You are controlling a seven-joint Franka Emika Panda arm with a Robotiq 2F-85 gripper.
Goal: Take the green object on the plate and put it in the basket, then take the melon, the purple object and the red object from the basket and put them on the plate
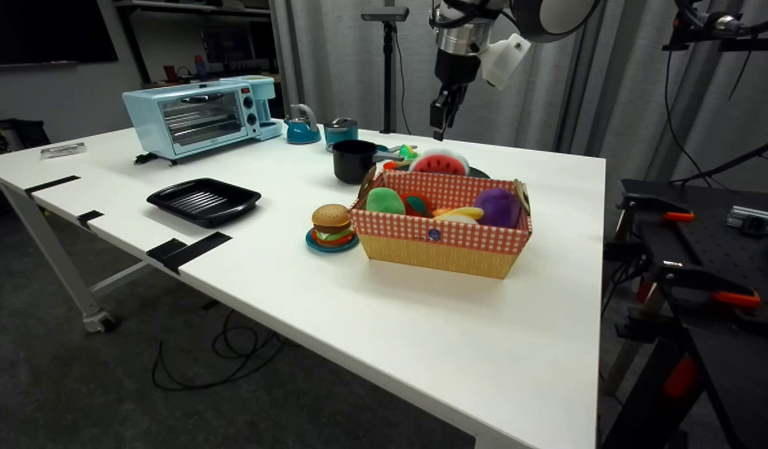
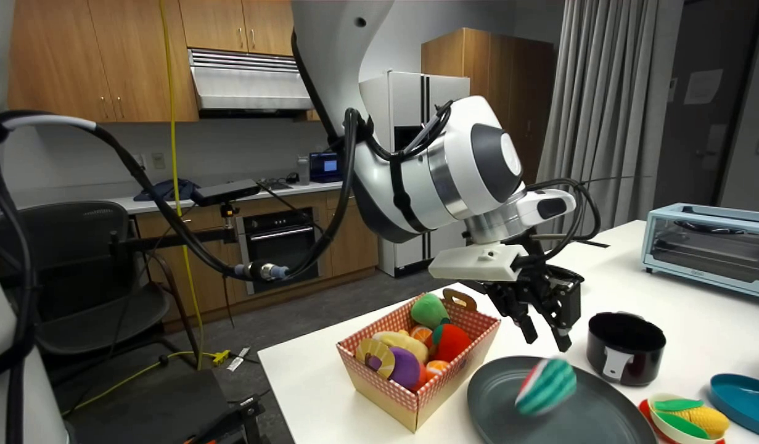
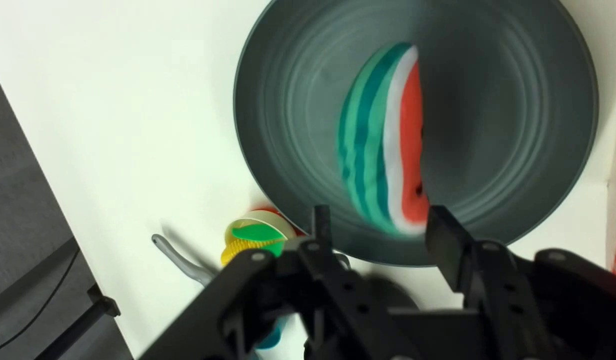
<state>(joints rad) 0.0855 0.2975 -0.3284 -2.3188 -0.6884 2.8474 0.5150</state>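
The basket holds several soft toys. The round green object, the purple object and the red object lie inside it. The striped melon slice is at the dark plate, rind and red face showing. It is blurred, and I cannot tell whether it rests on the plate or is just above it. My gripper is open above the melon, with its fingers apart and nothing held.
A black pot and a cup with corn stand close to the plate. A toy burger is beside the basket. A black tray and blue toaster oven stand farther along the table.
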